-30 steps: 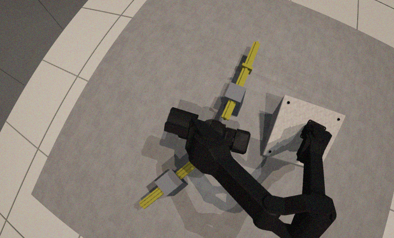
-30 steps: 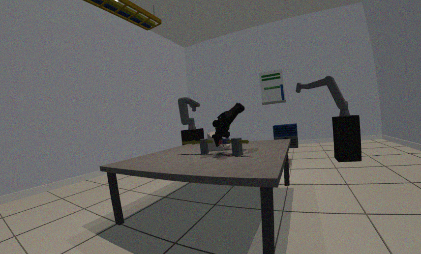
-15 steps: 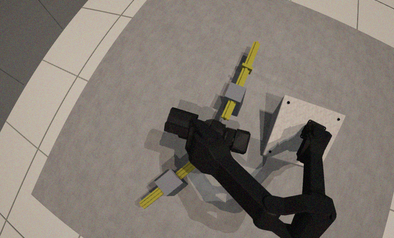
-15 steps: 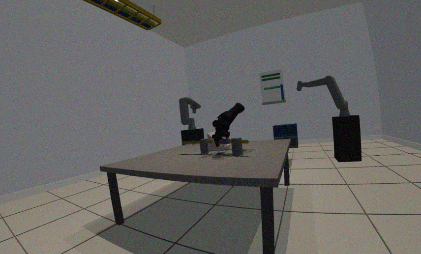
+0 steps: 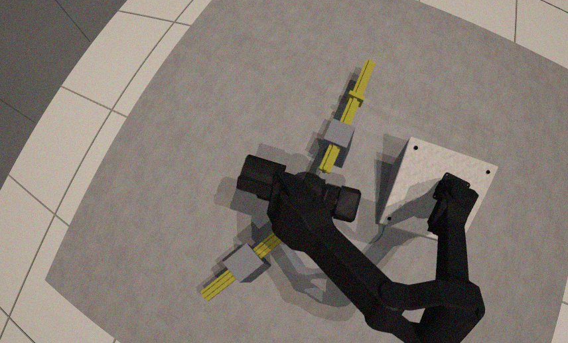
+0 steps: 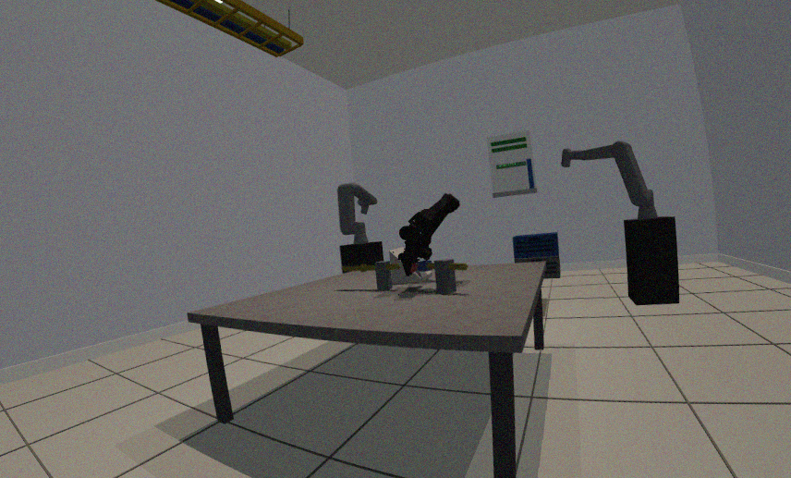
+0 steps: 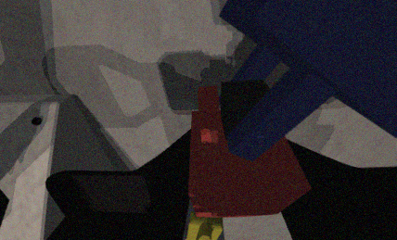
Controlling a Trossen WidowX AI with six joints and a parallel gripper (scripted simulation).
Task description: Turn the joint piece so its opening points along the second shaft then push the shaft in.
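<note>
The red joint piece [image 7: 250, 191] [image 6: 414, 267] is between the black fingers of my gripper [image 7: 224, 132] [image 6: 410, 268] [image 5: 306, 191], which is shut on it. In the top view the gripper hides it. A dark blue fork [image 7: 278, 107] reaches over its far side. The fixed shaft [image 5: 217, 285] passes through its grey block [image 5: 245, 262] and under the gripper. The second shaft [image 5: 363, 77] [image 7: 204, 230], with a collar [image 5: 355, 97], lies through the other grey block [image 5: 339, 131]. Its near end shows outside the joint piece, close to its lower edge in the wrist view. The opening's inside is hidden.
The pale mounting plate [image 5: 402, 188] with dark holes lies to the right in the top view. My arm [image 5: 352, 263] reaches over from the lower right. All stands on the grey table [image 5: 209, 91] [image 6: 326, 314].
</note>
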